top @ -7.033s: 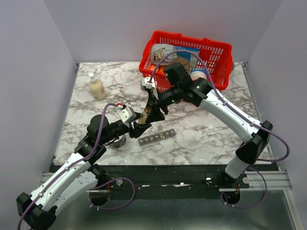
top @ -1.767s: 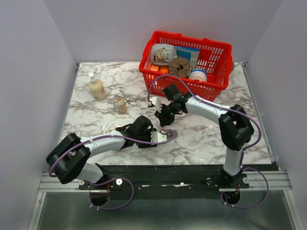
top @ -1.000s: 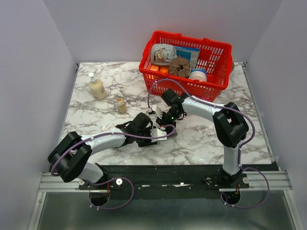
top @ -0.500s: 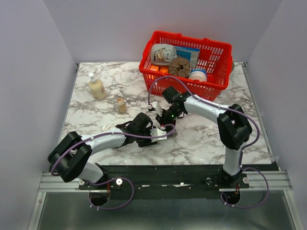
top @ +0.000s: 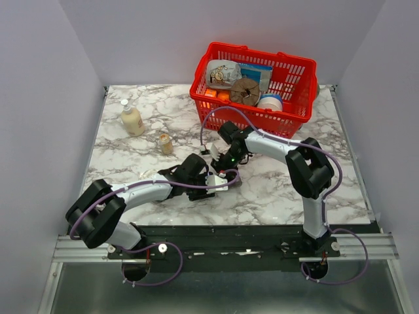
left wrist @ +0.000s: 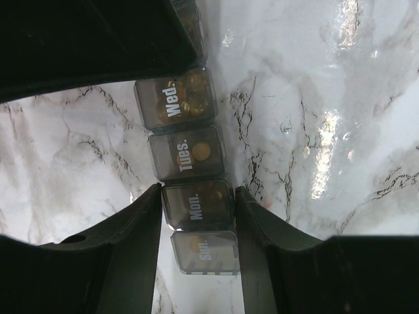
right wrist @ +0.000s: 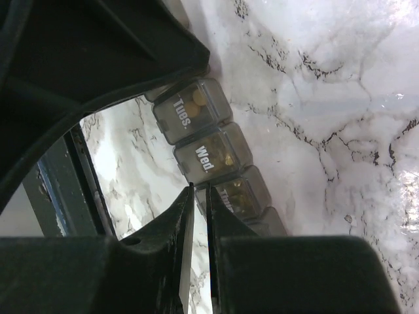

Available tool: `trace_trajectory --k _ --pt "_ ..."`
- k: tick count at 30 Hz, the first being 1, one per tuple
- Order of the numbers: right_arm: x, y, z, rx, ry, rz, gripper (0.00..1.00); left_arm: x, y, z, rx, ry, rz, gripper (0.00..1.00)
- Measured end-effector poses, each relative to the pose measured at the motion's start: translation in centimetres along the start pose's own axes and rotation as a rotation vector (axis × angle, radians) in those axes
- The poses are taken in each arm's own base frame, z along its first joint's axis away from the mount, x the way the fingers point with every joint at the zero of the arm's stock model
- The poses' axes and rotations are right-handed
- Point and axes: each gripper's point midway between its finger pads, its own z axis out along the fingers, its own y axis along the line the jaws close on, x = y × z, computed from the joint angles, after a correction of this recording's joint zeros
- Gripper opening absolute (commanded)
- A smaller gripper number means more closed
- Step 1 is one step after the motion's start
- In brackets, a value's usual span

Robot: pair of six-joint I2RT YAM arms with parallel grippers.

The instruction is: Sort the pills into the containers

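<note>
Pills (left wrist: 201, 151) sit in organiser (left wrist: 186, 163) cells. Left gripper (left wrist: 196, 191) pinches its Mon. cell, right gripper (right wrist: 198, 190) pressed together by Wed. Likely lid-closing; next, press down squarely.

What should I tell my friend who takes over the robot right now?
Left end effector: shut on the organiser, fingers on either side of Mon.
Right end effector: shut, tips beside Wed.
Bottle: standing on the table, apart from both arms.
Done: pills show in Tues. and Wed.
Left: check the other compartments; some are hidden under the arms.
</note>
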Motion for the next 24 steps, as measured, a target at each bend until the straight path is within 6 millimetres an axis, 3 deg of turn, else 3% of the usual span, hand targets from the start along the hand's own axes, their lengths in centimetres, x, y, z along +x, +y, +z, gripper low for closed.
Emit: trace_trajectory --k 6,9,12,16,24 --pt "-0.1 0.0 -0.1 0.0 0.004 0.009 0.23 0.0 0.0 0.0 0.002 0.002 -0.001 0.32" --pt "-0.4 0.0 -0.7 0.007 -0.007 -0.019 0.26 -0.1 0.0 0.0 0.002 0.003 -0.006 0.43" --pt "-0.9 0.3 -1.9 0.018 -0.032 -0.057 0.3 -0.1 0.0 0.0 0.002 0.003 -0.011 0.64" --pt "-1.9 1.3 -4.8 0.046 -0.098 -0.135 0.37 -0.5 0.2 -0.5 -0.013 -0.011 -0.023 0.99" --pt "-0.2 4.6 -8.2 0.09 -0.156 -0.245 0.52 -3.3 1.4 -3.4 -0.096 -0.113 -0.012 0.99"
